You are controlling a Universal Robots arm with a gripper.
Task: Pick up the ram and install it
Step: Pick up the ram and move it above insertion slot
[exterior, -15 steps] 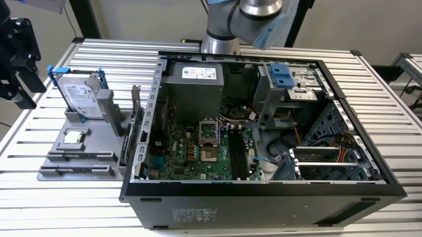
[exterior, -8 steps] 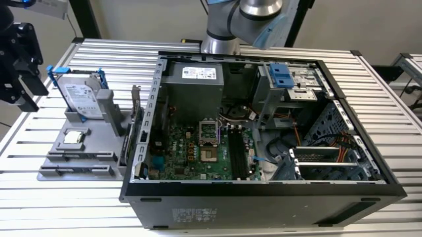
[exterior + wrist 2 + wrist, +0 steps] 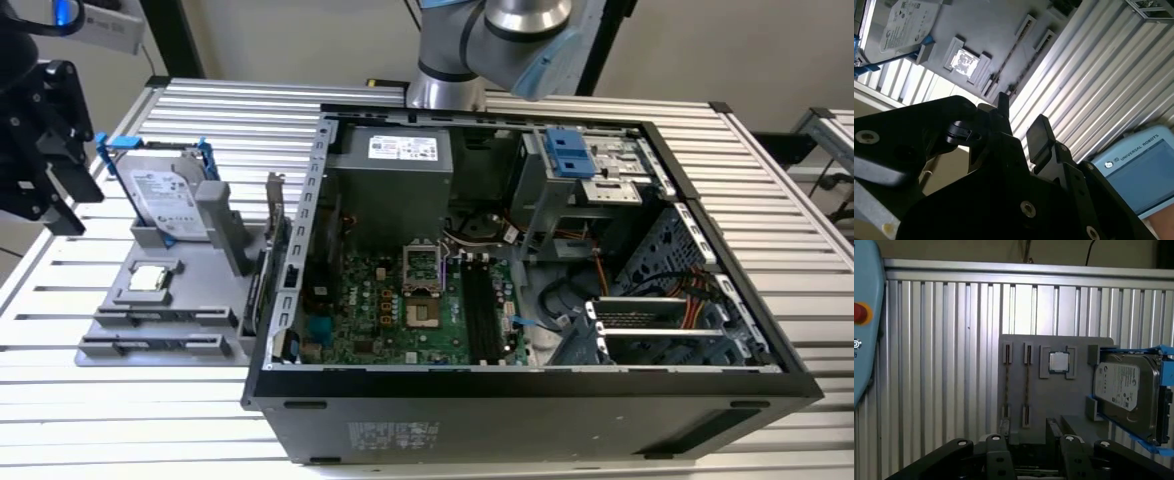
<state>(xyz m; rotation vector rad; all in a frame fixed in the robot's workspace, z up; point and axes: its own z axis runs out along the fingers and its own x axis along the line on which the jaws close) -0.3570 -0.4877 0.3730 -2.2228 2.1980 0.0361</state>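
Two ram sticks (image 3: 1026, 385) stand on edge in the slots of a grey fixture (image 3: 1054, 405), seen as thin lines in both wrist views (image 3: 1015, 52). In the exterior view the fixture (image 3: 114, 310) sits on the table at the exterior view's left of the open computer case (image 3: 534, 390). My black gripper (image 3: 56, 160) hangs above and beside the fixture at that view's far left. Its fingers (image 3: 999, 450) are apart with nothing between them, so the gripper (image 3: 1031, 445) (image 3: 1021, 122) is open. Black memory slots (image 3: 478, 310) lie on the case's green motherboard.
A silver hard drive in a blue frame (image 3: 167, 200) (image 3: 1126, 385) and a small square processor chip (image 3: 147, 280) (image 3: 1058, 361) share the fixture. A pendant with a red button (image 3: 858, 312) (image 3: 1144, 170) lies on the slatted metal table (image 3: 944, 365). The arm's base (image 3: 447, 60) stands behind the case.
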